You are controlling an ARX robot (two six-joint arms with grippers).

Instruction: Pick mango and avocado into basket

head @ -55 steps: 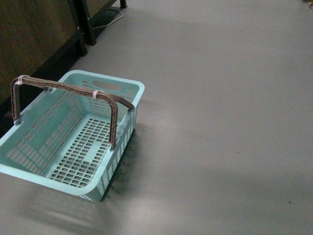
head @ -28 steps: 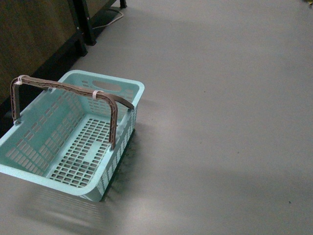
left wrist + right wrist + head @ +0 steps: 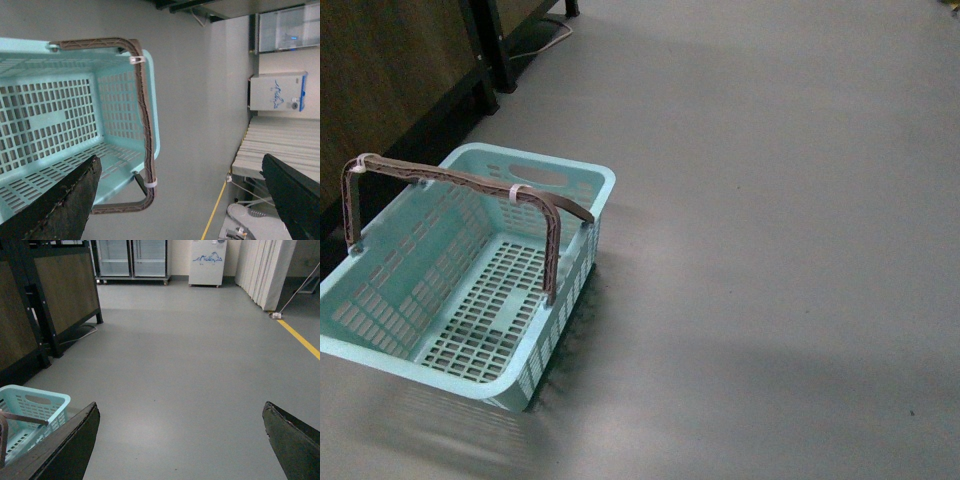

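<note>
The room looked like a shop, or a mock shop indoors: a wide, smooth grey floor (image 3: pixel 770 200), a pale teal shopping basket (image 3: pixel 480 168) standing on it at about 8 o'clock in the front view, and a dark-framed stand (image 3: pixel 380 70) with brown panels at 10 o'clock. At the far end, the right wrist view showed glass-door coolers (image 3: pixel 132 257), a white cabinet (image 3: pixel 207 260) with a blue mark, a pale pleated partition (image 3: pixel 265 270) and a yellow line (image 3: pixel 300 340) on the floor.

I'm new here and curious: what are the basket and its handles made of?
The basket looks like moulded plastic, pale teal, faintly glossy; its even slotted walls suggest that. The handles are brown-grey and matte, probably plastic too, though I can't be sure.
</note>
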